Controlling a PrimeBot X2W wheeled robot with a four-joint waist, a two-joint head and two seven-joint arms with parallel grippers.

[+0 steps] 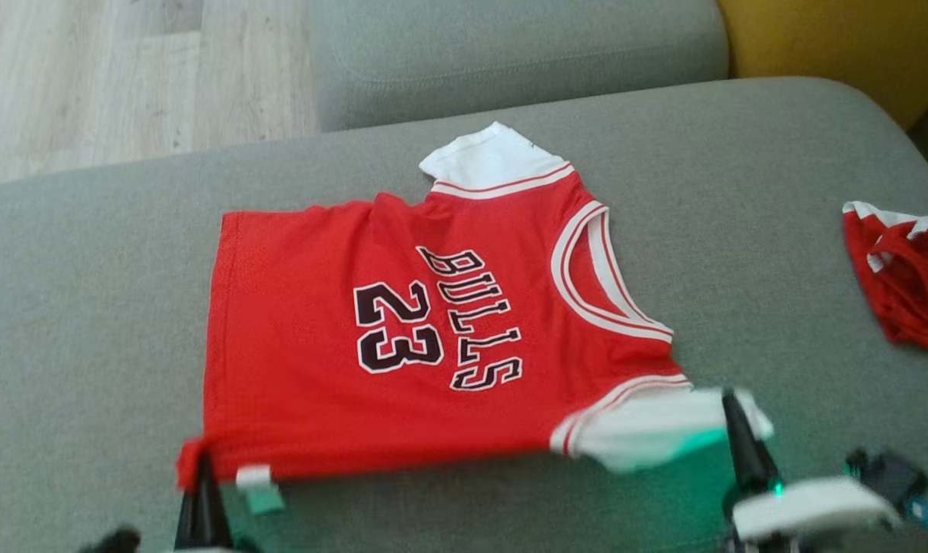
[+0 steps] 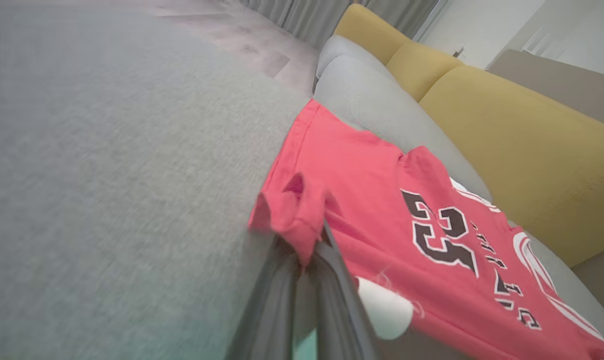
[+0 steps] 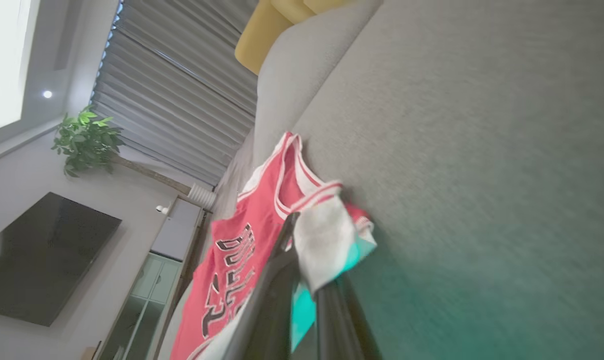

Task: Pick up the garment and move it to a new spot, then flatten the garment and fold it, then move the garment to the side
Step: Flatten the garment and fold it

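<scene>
Garment point(image 1: 402, 346), a red jersey printed BULLS 23 with white sleeves, lies spread front-up across the middle of the grey sofa seat point(image 1: 87, 307). Its neckline points toward the seat's right edge and its hem toward the left edge. The left gripper point(image 1: 200, 465) is clamped on the hem corner nearest the seat's front edge, with red cloth bunched around its dark fingertips. A small white tag point(image 1: 255, 478) sits just beside it. The right gripper point(image 1: 734, 411) is closed on the white sleeve at the front edge, and the fabric folds over its fingers. The jersey's near side runs in a fairly straight line between the two grips. A second red garment point(image 1: 906, 284) lies crumpled at the seat's right edge, well apart.
</scene>
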